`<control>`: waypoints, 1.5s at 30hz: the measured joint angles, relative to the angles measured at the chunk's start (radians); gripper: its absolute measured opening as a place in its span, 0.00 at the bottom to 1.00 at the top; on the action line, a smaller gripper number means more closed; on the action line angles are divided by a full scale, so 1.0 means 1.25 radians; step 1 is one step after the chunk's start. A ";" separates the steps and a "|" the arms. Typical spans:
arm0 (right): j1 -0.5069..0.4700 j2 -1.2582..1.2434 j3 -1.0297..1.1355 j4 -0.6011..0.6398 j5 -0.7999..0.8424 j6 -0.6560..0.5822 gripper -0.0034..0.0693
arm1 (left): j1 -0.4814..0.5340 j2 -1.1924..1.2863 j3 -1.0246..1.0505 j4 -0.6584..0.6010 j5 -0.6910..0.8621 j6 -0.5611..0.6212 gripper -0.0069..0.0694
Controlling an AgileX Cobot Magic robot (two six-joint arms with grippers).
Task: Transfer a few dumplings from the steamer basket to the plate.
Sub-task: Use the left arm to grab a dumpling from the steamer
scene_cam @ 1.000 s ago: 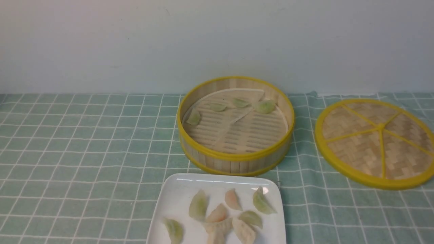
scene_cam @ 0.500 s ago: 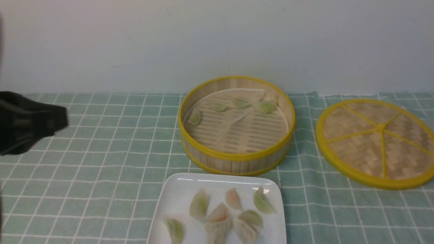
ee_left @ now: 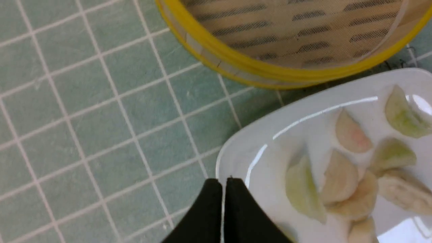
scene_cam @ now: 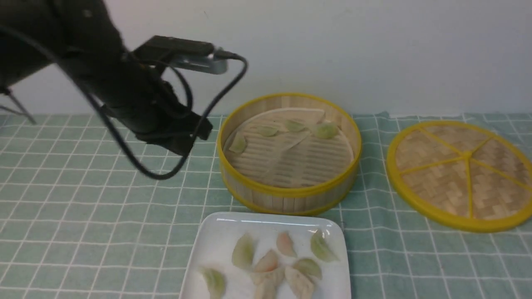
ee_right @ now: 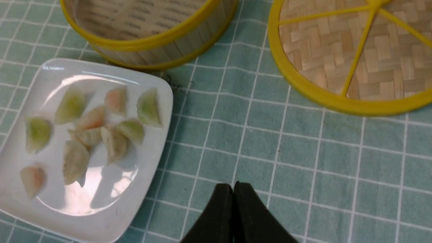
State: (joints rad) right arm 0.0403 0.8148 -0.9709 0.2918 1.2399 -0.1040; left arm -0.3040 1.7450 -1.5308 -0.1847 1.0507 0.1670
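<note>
Tool [ee_left: 224, 182] shut, left arm [scene_cam: 137, 83] angled down, left of steamer basket [scene_cam: 289, 153].

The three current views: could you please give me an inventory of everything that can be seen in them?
Steamer basket: one, tan with yellow rims, behind the plate
Liner: one, pale, inside the basket
Dumplings in the basket: four, pale green, towards its far side
Plate: one, white, in front of the basket
Dumplings on the plate: ten, green, pinkish and whitish
Woven disc: one, tan with yellow rim and spokes, right of the basket
Cloth: one, green with white grid lines, under everything
Wall: one, whitish, at the back
Left gripper: one, black, shut, near the plate's edge in its wrist view
Left arm: one, black, left of the basket
Right gripper: one, black, shut, above the cloth
</note>
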 joint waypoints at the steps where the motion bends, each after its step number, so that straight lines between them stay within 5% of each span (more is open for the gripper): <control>1: 0.000 0.002 0.000 -0.001 0.000 -0.001 0.03 | -0.009 0.030 -0.035 0.010 0.005 -0.005 0.08; 13: 0.000 0.003 -0.001 -0.003 0.001 0.008 0.03 | -0.029 0.331 -0.371 0.035 0.038 0.031 0.14; 22: 0.000 0.003 -0.001 -0.003 0.000 0.011 0.03 | -0.052 0.457 -0.414 0.125 -0.100 0.038 0.58; 26: 0.000 0.003 -0.001 -0.005 0.000 0.011 0.03 | -0.052 0.488 -0.415 0.129 -0.120 0.039 0.66; 33: 0.000 0.003 -0.001 -0.008 -0.001 0.012 0.03 | -0.055 0.518 -0.423 0.121 -0.131 0.041 0.62; 39: 0.000 0.003 -0.001 -0.008 -0.001 0.012 0.03 | -0.066 0.520 -0.428 0.125 -0.110 0.031 0.34; 45: 0.000 0.003 -0.001 -0.007 -0.001 0.012 0.03 | -0.085 0.487 -0.422 0.163 -0.034 0.030 0.34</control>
State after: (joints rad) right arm 0.0403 0.8185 -0.9720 0.2827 1.2391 -0.0895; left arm -0.4100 2.3535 -2.0589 0.0196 1.0079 0.2044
